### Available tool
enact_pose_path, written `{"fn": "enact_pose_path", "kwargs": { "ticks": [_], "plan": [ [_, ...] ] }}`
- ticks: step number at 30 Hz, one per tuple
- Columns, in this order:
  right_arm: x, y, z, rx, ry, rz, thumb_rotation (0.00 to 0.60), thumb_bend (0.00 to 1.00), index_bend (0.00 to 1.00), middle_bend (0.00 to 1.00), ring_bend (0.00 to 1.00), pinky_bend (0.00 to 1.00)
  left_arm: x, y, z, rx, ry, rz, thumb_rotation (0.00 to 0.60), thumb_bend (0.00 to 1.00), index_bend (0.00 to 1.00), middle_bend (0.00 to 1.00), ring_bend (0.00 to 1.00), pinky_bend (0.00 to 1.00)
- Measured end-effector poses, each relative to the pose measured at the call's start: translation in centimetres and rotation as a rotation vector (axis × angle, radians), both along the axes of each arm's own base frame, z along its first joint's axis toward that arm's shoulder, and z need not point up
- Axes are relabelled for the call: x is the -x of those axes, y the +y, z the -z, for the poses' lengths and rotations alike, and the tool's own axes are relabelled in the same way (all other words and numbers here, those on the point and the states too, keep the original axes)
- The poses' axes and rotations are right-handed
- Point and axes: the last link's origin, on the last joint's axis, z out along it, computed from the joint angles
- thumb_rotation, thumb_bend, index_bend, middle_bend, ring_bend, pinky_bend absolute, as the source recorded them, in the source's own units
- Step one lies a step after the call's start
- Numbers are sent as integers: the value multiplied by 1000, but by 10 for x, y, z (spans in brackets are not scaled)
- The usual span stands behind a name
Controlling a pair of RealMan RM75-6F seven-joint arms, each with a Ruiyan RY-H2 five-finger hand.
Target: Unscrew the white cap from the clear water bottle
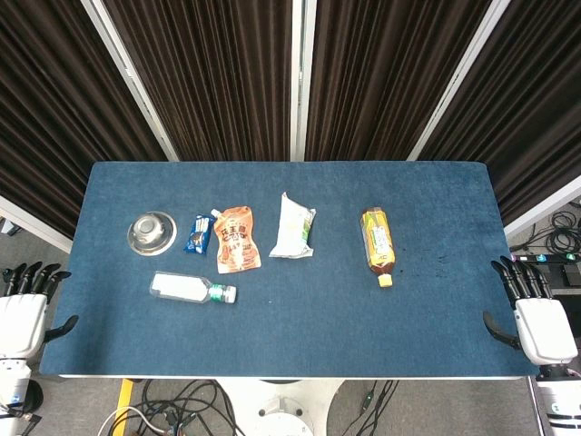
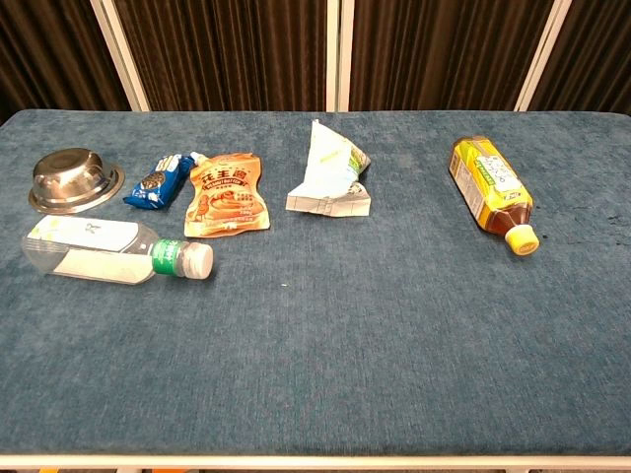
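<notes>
— What filled the view?

— A blue-covered table [image 1: 300, 318], with dark curtains [image 1: 218, 73] behind it at twelve o'clock. It was the biggest thing there, and everything else lay on it or beside it.

— And the hands?

— Both hung off the near corners, holding nothing. The left hand [image 1: 23, 313] sat at about eight o'clock from the table's centre, fingers spread and pointing up, thumb out toward the table edge. The right hand [image 1: 531, 318] sat at about four o'clock in the same pose, fingers apart and empty. Only the head view showed them.

— Where was the bottle?

— The clear water bottle [image 2: 94, 248] lay on its side at roughly eight o'clock from the centre, well apart from both hands. Its white cap [image 2: 200, 260] was still on, pointing to three o'clock, just past a green label band.

— What else lay there?

— A tea bottle [image 2: 488, 187] with a yellow cap lay at about two o'clock. A white packet [image 2: 330, 172] was near twelve, an orange pouch [image 2: 227, 192] at ten, a steel bowl [image 2: 71, 177] at the far nine-to-ten side, and a small blue snack pack [image 2: 158, 182] lay between bowl and pouch, just beside the pouch.
</notes>
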Motion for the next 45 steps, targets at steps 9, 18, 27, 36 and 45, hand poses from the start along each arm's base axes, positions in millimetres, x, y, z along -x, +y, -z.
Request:
{"fn": "enact_pose_path", "kwargs": {
  "ticks": [9,18,27,36,45],
  "plan": [
    [1,1,-3,7,-1,-4,600,303,63,36,0,0,-4,5,1,10,0,16,600,161,249,158,80,80],
    [-4,-2,-10,17,15,-31,600,303,63,36,0,0,-26,40,19,162,-48,108,600,161,242,161,80,86],
    [-3,-3,-16,25,26,-27,600,303,63,36,0,0,-61,85,78,422,-97,160,600,156,166,134,80,87],
    [-3,-4,-19,30,32,-18,600,305,63,36,0,0,-77,114,123,493,-58,111,600,153,163,134,80,93],
    [0,-5,-16,22,30,-5,600,305,63,36,0,0,-62,119,149,479,-25,15,600,153,298,256,162,200]
  ]
}}
